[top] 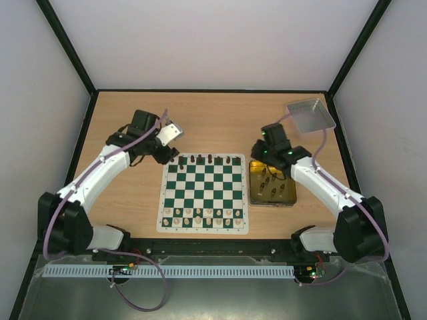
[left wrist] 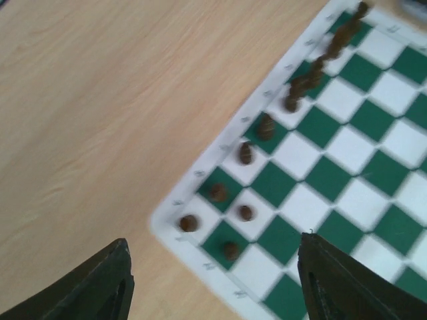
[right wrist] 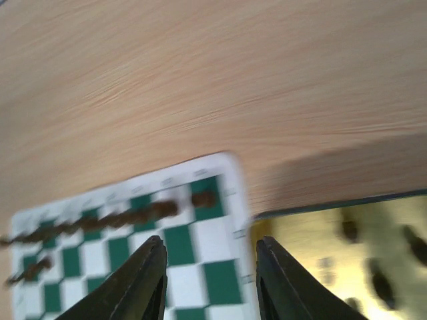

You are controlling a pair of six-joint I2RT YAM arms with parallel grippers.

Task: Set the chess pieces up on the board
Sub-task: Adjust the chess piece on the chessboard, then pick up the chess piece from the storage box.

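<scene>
The green and white board [top: 203, 190] lies mid-table. Dark chess pieces [top: 203, 160] stand along its far row, and a few more dark ones lie in the gold tin [top: 291, 195]. My left gripper [top: 165, 157] is open and empty above the board's far left corner. In the left wrist view [left wrist: 213, 293] several dark pieces [left wrist: 218, 192] stand below it on the corner squares of the board [left wrist: 333, 180]. My right gripper [top: 257, 151] is open and empty over the board's far right corner; the right wrist view [right wrist: 210, 280] shows the piece row [right wrist: 160, 210], blurred.
Pale cream pieces [top: 203, 215] fill the board's two near rows. The gold tin [right wrist: 320, 240] lies right of the board, touching its edge. A grey tray [top: 310, 115] sits at the far right corner. Black frame posts and white walls enclose the table.
</scene>
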